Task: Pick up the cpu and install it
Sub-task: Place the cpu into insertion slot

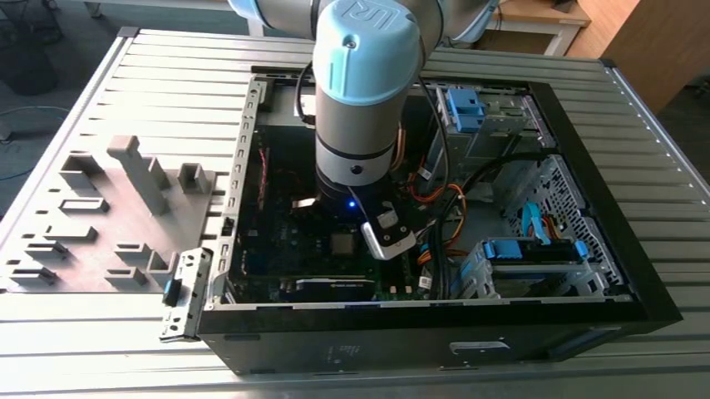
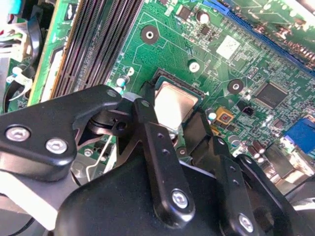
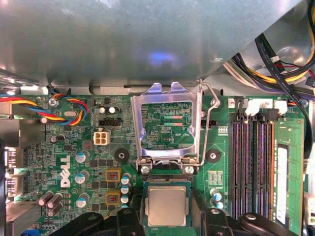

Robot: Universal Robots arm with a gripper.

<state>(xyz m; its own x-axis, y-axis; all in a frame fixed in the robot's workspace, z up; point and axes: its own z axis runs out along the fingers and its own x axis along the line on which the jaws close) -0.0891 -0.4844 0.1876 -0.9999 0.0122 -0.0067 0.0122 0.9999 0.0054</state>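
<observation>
You're seeing the cpu's (image 3: pixel 166 205) silver-grey top, bright against the green motherboard (image 3: pixel 88 128). Black memory slots (image 3: pixel 253 167) stripe that board. The arm (image 1: pixel 357 100) is grey with pale-blue caps, and blue brackets (image 1: pixel 464 108) dot the black case (image 1: pixel 332 357).

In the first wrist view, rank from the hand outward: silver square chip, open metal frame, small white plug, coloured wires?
1. Silver-grey square cpu, right at the hand.
2. Open silver metal frame, just beyond the cpu.
3. Small white plug, farther out.
4. Twisted coloured wires, at the board's corner.
</observation>
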